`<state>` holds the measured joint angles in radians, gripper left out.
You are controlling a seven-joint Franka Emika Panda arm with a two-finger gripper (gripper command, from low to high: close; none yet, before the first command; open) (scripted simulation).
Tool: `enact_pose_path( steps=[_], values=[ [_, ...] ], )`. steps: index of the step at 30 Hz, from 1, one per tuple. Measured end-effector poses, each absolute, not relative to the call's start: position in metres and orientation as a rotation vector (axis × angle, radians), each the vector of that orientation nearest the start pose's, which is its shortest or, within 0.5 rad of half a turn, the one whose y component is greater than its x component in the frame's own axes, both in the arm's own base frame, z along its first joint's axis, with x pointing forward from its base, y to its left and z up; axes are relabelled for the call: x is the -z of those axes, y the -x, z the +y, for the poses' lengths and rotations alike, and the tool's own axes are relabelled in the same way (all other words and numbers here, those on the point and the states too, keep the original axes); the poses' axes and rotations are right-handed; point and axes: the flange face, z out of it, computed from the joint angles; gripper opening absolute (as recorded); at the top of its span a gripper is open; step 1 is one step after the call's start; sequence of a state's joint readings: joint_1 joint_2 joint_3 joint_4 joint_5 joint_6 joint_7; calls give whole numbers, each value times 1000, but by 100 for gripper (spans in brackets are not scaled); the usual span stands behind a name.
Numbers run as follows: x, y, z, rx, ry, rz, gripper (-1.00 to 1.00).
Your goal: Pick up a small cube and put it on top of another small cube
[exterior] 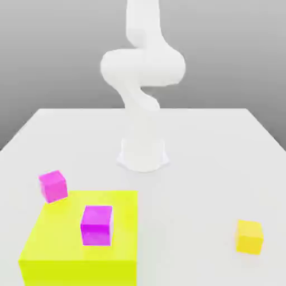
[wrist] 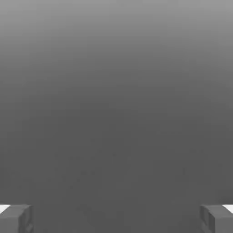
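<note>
The arm (exterior: 142, 78) is coiled up tall over its base at the back of the white table (exterior: 223, 145), and in the hand view the gripper (wrist: 116, 218) stands wide apart, one fingertip (wrist: 16, 217) at each corner with nothing but grey between them. Down front we've got three small cubes: a yellow cube (exterior: 249, 236) alone on the exterior view's right, a magenta cube (exterior: 53, 185) on the table just beside the far corner of a big flat yellow block (exterior: 78, 246), and a second magenta cube (exterior: 96, 225) sitting on top of that block. All look rigid, flat-faced and light, so I'd judge a pinch across two opposite side faces, centred, will hold fine; smooth faces could slip if caught near an edge. The yellow cube has open table all round, the easiest grab. The magenta cube by the block is tighter, with the block's corner close to one face. The raised one looks free on every side.
</note>
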<state>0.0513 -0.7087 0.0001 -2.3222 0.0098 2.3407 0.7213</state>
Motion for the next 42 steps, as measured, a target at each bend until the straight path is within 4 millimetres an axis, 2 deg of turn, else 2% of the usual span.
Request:
enact_pose_path(
  steps=[3,6,9,12,16,20,24,29,30,37,42],
  values=[
    [-618,-415,49,842,2682,709,0],
    [-563,-440,81,736,2790,517,0],
    [-506,-454,114,627,2880,315,0],
    [-447,-459,147,516,2951,103,0],
    [-367,-451,188,362,3015,-191,0],
    [-289,-423,232,202,3033,-532,0],
    [-214,-392,247,40,3025,-811,0],
    [-149,-384,251,2,3016,-878,0],
    [-138,-383,251,1,3016,-879,-100],
    [-136,-383,251,-2,3017,-880,-100],
    [-188,-384,250,-1,3017,-876,-100]
  ],
)
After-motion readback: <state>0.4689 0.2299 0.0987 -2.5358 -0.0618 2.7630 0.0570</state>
